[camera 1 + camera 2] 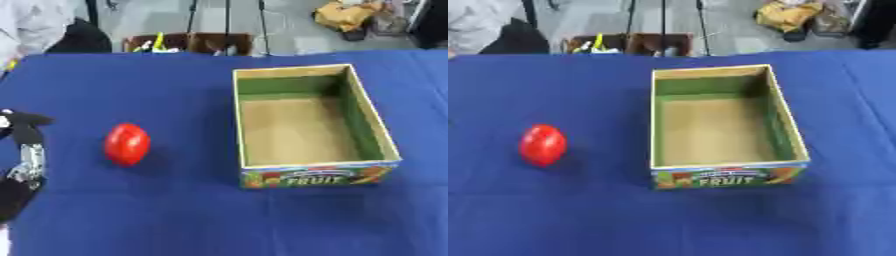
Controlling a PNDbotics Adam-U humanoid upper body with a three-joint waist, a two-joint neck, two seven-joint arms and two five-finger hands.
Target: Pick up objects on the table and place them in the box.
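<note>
Counter: we see a counter (pixel 175 220) covered with a plain blue cloth.
Object: a glossy red, egg-shaped fruit, perhaps a tomato (pixel 127 144), lies on the cloth left of centre, touching nothing else.
Box: an open rectangular cardboard box (pixel 378 131) with green inner walls, a brown floor and a "FRUIT" label on its near side stands right of the red fruit, well apart from it; we see nothing inside.
Left hand: our black and silver left hand (pixel 24 150) shows at the left edge of the left eye view, near the fruit but not touching it; we cannot tell how its fingers stand.
Right hand: it shows in neither view.
</note>
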